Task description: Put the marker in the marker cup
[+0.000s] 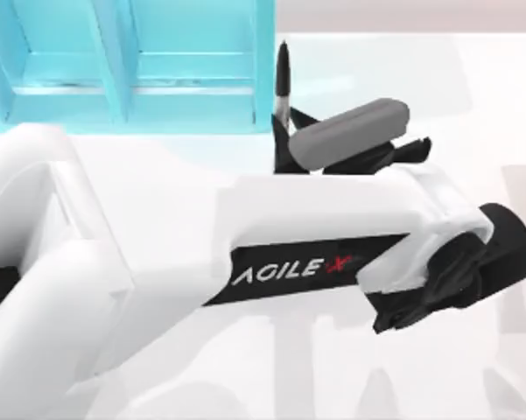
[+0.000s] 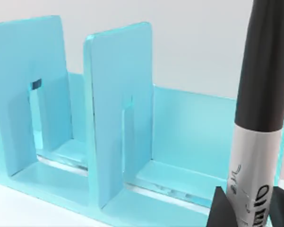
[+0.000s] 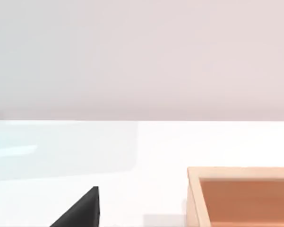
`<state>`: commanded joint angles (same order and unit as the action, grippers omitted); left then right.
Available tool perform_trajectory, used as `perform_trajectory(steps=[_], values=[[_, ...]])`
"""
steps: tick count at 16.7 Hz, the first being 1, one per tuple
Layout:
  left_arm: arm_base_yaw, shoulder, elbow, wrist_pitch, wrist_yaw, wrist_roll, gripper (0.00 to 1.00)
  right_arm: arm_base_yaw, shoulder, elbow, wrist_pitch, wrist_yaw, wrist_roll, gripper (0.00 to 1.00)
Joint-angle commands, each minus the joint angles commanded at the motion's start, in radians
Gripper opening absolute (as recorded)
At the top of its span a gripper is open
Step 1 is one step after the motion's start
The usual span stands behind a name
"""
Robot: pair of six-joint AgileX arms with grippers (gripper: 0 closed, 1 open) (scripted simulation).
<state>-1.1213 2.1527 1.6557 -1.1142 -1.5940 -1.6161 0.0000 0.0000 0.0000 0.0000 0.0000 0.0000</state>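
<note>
One step done by the look of it: marker (image 1: 283,74) clamped upright in the left gripper (image 1: 284,140), black cap up, just beside the turquoise shelf unit (image 1: 131,61). Still left: carry to the marker cup, lower in, release. Right gripper (image 3: 80,210) near an orange tray (image 3: 241,196); finger state impossible to tell.

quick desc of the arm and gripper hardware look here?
Left arm: glossy white rounded shells, with a black panel lettered AGILE X in white, the X red. Grey capsule-shaped wrist link. Left gripper: black, angular fingers. Black joint housing. No cables visible.
</note>
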Motion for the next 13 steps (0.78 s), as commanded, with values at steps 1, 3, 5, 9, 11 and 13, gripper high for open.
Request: perform_trajectory(steps=[1,3,5,9,11,13], values=[[0.0,0.0,0.0,0.0,0.0,0.0,0.0,0.0,0.0,0.0,0.0,0.0,0.0,1.0],[0.0,0.0,0.0,0.0,0.0,0.0,0.0,0.0,0.0,0.0,0.0,0.0,0.0,1.0],[0.0,0.0,0.0,0.0,0.0,0.0,0.15,0.0,0.0,0.0,0.0,0.0,0.0,1.0],[0.0,0.0,0.0,0.0,0.0,0.0,0.45,0.0,0.0,0.0,0.0,0.0,0.0,1.0],[0.0,0.0,0.0,0.0,0.0,0.0,0.6,0.0,0.0,0.0,0.0,0.0,0.0,1.0],[0.0,0.0,0.0,0.0,0.0,0.0,0.75,0.0,0.0,0.0,0.0,0.0,0.0,1.0]])
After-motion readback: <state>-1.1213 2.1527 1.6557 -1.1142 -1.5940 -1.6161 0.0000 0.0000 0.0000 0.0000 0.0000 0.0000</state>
